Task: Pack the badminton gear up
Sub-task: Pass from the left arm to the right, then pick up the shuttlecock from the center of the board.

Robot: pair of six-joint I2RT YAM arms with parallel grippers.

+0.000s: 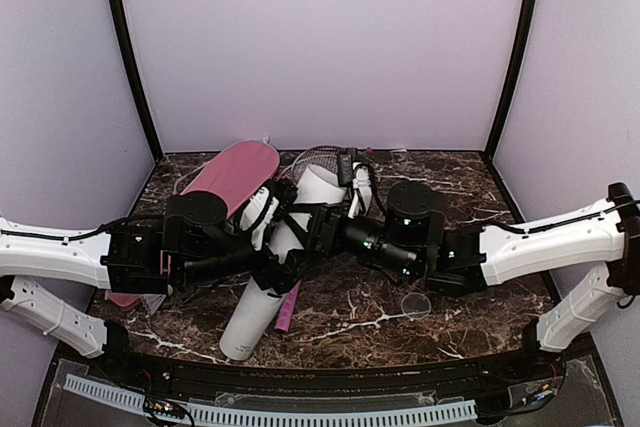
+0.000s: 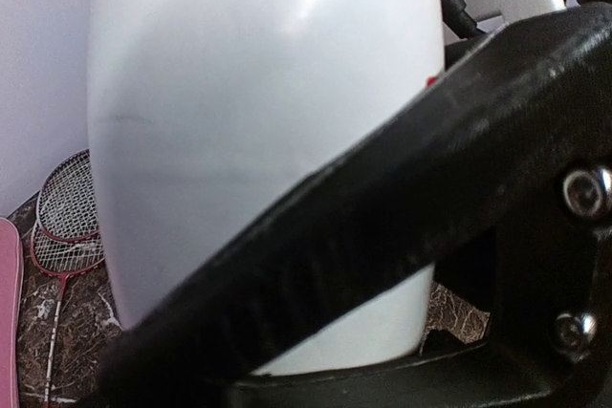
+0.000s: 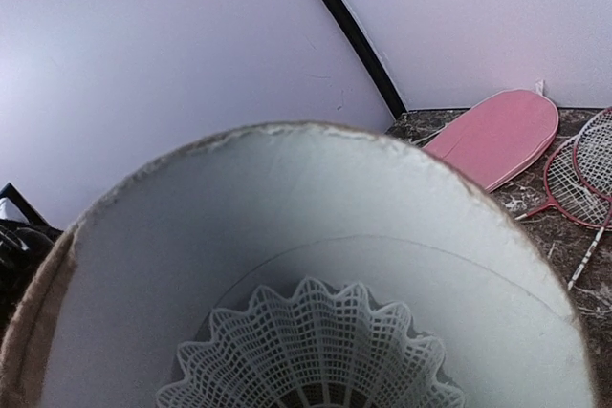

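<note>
While tube (image 1: pixel 260 299) tilts, left tool (image 1: pixel 283 270) straddles it.

top view wide; wrist views pressed against tube (image 2: pixel 258 140)

Tube: one white tube (image 1: pixel 262 292), held tilted above the table in the right gripper.
Shuttlecock: one white shuttlecock (image 3: pixel 311 355) counted, inside the tube; more cannot be made out.
Rackets: two red-framed rackets (image 3: pixel 581 179), heads overlapping, at the far side.
Bag: one pink bag (image 1: pixel 236 174), far left.
Disc: one clear round disc (image 1: pixel 415 304), right of the tube, near side.
Arms: two, a left arm (image 1: pixel 60 257) and a right arm (image 1: pixel 545 242).
</note>
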